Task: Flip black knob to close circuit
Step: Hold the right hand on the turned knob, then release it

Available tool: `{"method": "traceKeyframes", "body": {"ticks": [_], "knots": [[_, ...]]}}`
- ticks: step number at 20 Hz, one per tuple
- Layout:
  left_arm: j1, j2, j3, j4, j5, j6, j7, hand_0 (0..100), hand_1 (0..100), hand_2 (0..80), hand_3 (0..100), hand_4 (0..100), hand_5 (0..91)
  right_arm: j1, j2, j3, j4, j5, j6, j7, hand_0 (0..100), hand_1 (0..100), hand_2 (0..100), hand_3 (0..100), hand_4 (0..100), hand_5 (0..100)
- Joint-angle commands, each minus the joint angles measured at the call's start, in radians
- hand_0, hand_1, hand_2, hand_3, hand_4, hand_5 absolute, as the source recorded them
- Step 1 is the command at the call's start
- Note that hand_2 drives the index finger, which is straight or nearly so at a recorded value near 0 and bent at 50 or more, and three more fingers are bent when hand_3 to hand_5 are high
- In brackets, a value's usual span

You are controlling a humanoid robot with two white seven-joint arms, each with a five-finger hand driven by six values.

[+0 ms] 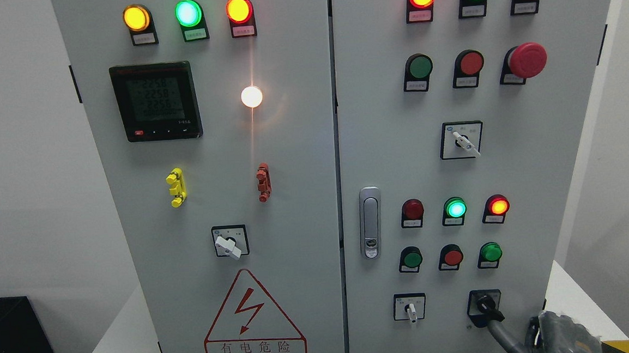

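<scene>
A grey cabinet [294,199] with two doors stands against a white wall. The black knob [485,304] sits at the lower right of the right door, beside a white switch [411,310]. The right hand [548,334] reaches up from the bottom edge, one finger [495,326] touching the knob; the other fingers curl loosely. Lit lamps [456,209] glow above.

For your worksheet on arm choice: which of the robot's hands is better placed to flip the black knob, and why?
The right hand. It shows at the lower right, just beside and below the black knob on the right door, with a finger reaching to it. The left hand is out of view.
</scene>
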Motion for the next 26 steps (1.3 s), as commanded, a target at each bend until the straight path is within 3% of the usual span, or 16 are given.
{"method": "traceKeyframes", "body": {"ticks": [1, 13, 26], "knots": [[0.021, 0.0, 0.0, -0.023, 0.0, -0.001, 0.0, 12, 56, 0.0, 0, 0, 0.0, -0.004, -0.001, -0.016, -0.002, -0.002, -0.001, -0.002, 0, 0, 84, 99, 90, 98], [0.021, 0.0, 0.0, -0.023, 0.0, -0.001, 0.0, 12, 56, 0.0, 0, 0, 0.0, 0.009, 0.001, -0.015, -0.008, -0.027, -0.025, -0.013, 0, 0, 83, 99, 90, 98], [0.021, 0.001, 0.0, -0.023, 0.0, -0.001, 0.0, 12, 56, 0.0, 0, 0, 0.0, 0.025, -0.002, 0.05, -0.005, -0.071, -0.025, -0.038, 0, 0, 83, 99, 90, 98]]}}
